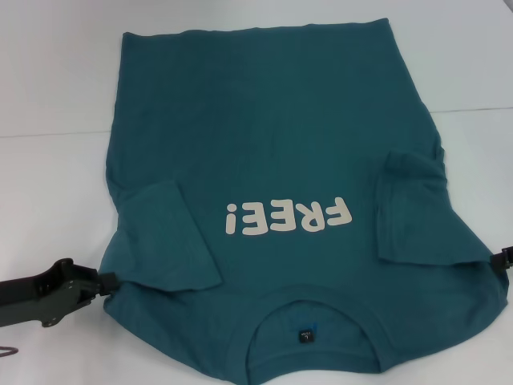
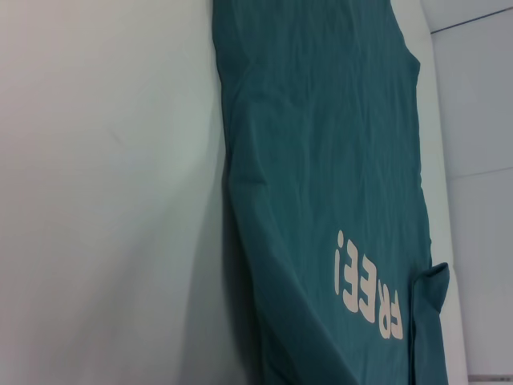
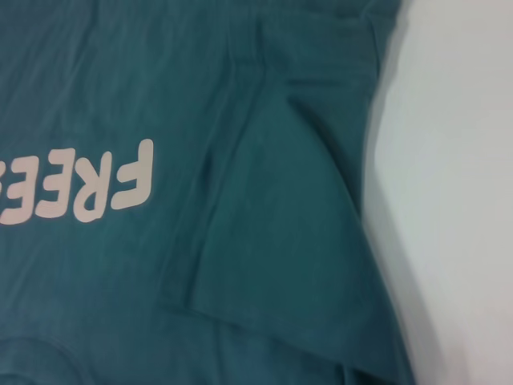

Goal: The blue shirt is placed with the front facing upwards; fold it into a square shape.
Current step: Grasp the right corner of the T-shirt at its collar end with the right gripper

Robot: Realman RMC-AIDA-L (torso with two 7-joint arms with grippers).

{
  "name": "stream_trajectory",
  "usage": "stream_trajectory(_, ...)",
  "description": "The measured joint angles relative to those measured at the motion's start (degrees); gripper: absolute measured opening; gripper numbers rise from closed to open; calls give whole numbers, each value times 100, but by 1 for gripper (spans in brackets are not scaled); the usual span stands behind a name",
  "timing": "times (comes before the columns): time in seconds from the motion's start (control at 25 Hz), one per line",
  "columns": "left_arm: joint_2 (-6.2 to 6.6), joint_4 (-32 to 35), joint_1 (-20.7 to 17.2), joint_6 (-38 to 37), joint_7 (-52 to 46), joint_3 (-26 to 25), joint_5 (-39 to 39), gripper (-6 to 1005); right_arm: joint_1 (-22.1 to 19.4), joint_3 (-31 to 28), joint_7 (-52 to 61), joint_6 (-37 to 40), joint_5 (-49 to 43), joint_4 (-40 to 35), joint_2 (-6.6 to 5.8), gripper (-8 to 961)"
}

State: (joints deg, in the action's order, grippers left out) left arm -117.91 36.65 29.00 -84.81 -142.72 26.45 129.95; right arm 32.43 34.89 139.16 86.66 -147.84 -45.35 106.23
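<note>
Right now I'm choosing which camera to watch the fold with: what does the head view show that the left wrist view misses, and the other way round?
Only the head view shows the left gripper at the shirt's near left edge, the right gripper at its right edge, the neckline with its tag, and both sleeves folded inward. Only the left wrist view shows up close the bare white table beside the shirt's long edge. Both show the shirt lying front up, the FREE! lettering, and one folded-in sleeve.

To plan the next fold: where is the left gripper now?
In the head view, the left gripper is low on the robot's left, at the blue shirt's shoulder edge beside the folded-in left sleeve.
</note>
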Motion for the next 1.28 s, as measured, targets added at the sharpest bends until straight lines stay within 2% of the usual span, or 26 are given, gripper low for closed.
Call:
stream_trajectory(0.44,-4,-4,-8,0,7,0,-5,3,90,339,-11,-390,-52,1,151,794)
stream_trajectory(0.72,-4,-45,-13,0,31,-60,-9,3,152,578,46,-457,-83,22,198,792)
stream_trajectory(1.28,-4,-52,-27,0,34,-61,-50,2,365,589,209,-551,-561,48,323,786)
